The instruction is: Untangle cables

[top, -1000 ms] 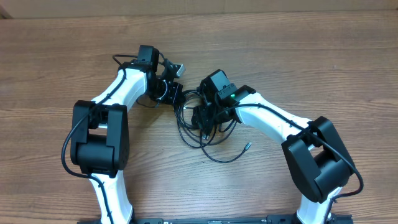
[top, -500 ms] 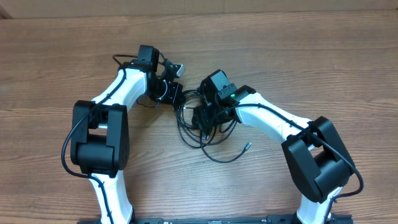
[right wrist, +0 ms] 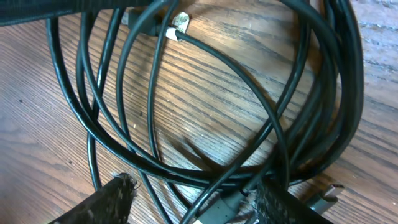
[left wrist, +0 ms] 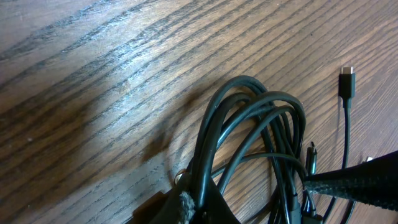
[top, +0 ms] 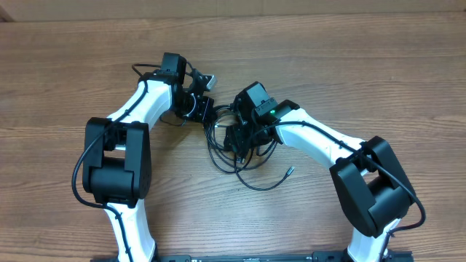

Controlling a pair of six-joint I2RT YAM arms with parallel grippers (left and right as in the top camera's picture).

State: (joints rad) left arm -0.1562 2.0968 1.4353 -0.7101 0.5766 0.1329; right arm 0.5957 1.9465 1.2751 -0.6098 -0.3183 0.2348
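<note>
Counter (top: 378, 65): wood grain, fills every view. Cables (top: 218, 154): one black tangle at centre of the overhead frame, between the arms. Left jaws pinched narrow on the bundle at the bottom edge of the left wrist view, with the grip itself cut off. Right jaws wide, fingertips (right wrist: 118, 196) straddling several strands. Plug tip (left wrist: 346, 81) lies loose, upper right in the left wrist view. Overhead: both jaws hidden under the wrists.

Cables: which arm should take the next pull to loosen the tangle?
Right, probably. The right fingers stand open astride the cables, ready to close on a strand. The left fingers are shut on them, better kept as an anchor.
</note>
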